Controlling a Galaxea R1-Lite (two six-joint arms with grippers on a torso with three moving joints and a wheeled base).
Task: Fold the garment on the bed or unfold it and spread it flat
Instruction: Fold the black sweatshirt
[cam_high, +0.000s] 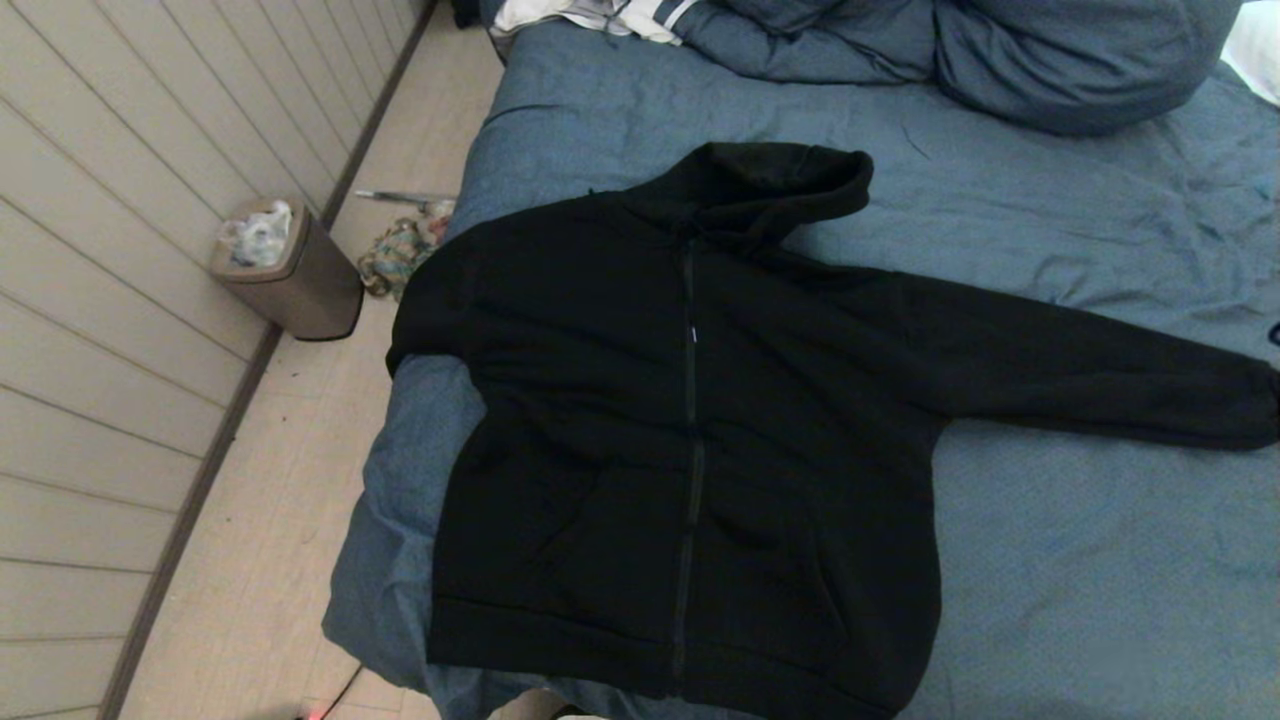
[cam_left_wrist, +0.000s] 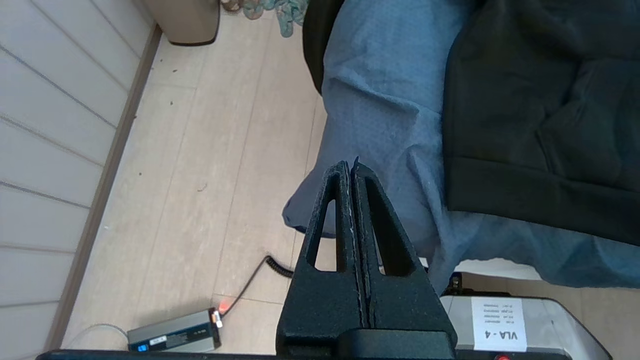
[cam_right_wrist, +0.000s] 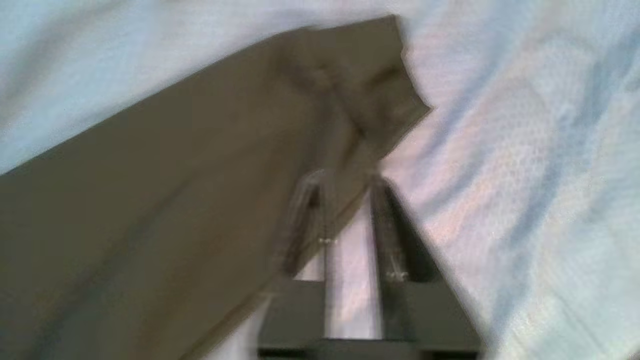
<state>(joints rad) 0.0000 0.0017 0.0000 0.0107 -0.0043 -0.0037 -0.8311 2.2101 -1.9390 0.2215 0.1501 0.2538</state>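
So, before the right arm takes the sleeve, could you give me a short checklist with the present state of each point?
1. Hoodie lies front up on the bed, zipper closed: ok.
2. One sleeve spread out flat toward the robot's right: ok.
3. Other sleeve: not laid out, only a black edge hangs over the bed's side: not ok.
4. Right gripper over the sleeve's cuff, jaws a little apart, holding nothing: ok.
5. Left gripper shut and empty, beside the bed's corner: ok.
6. Hood flat: cannot tell.

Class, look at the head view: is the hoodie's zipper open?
No: the garment lies front-up on the bed, its zipper closed along the whole front.
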